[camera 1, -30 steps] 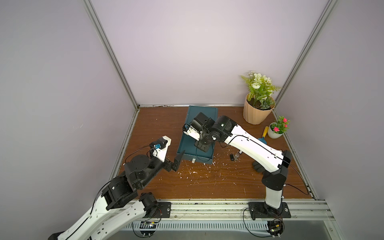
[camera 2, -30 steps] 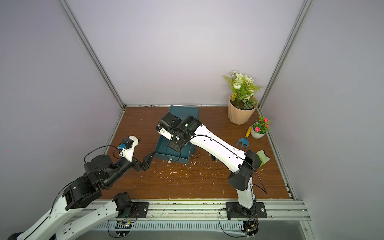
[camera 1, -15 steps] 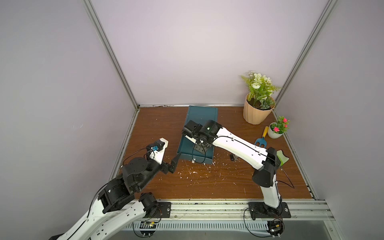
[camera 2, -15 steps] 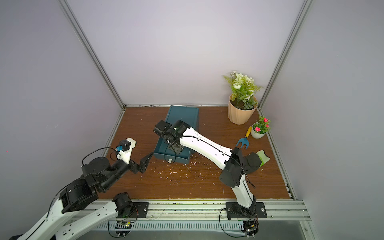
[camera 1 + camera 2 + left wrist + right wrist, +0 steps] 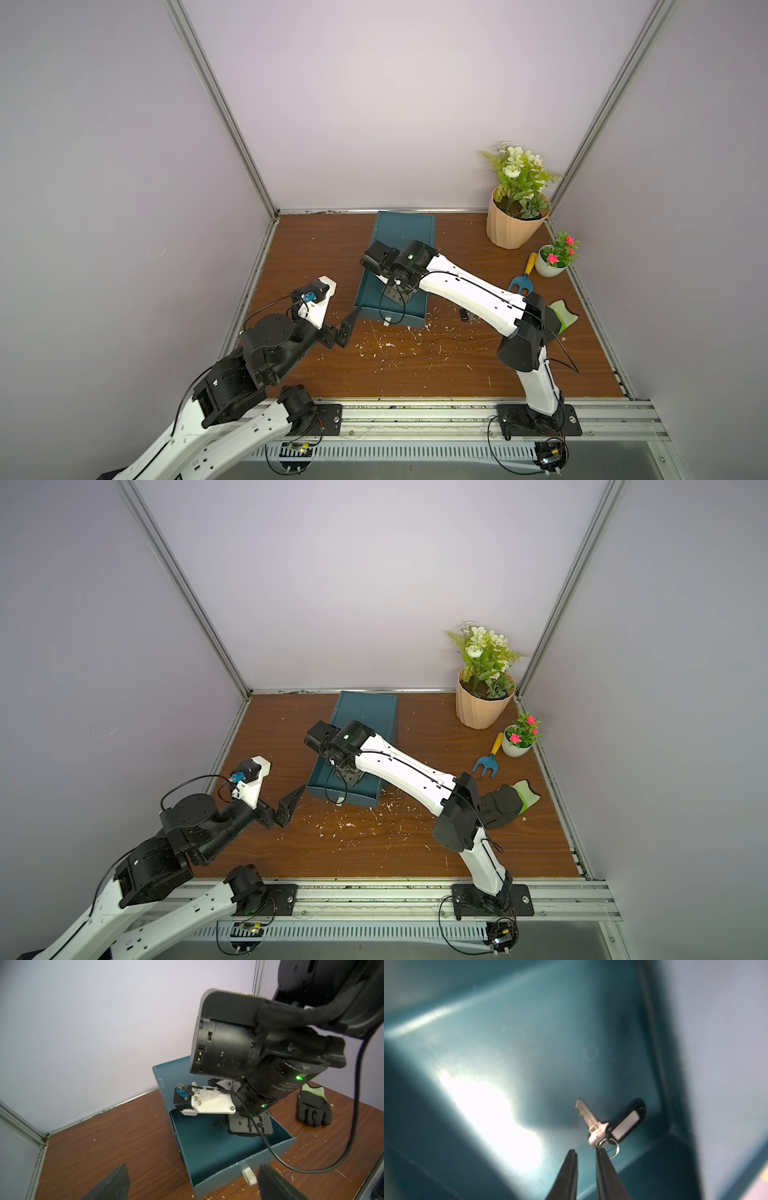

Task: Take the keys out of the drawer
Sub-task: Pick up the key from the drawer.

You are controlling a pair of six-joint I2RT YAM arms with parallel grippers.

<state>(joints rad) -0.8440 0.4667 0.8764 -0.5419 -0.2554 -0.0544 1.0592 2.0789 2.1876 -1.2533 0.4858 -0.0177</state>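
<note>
Both top views look down from high above my near edge, sharing the whole wooden table (image 5: pixel 415 365) and teal drawer (image 5: pixel 415 320). My left wrist camera faces that drawer from near-left; my right wrist camera peers closely inside it.

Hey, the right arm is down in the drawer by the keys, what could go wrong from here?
The keys lie at one fingertip of the right end effector, not between its fingers, so closing may miss them or shove them into the drawer corner. The arm's cable droops over the drawer front and might snag on the lift.
</note>
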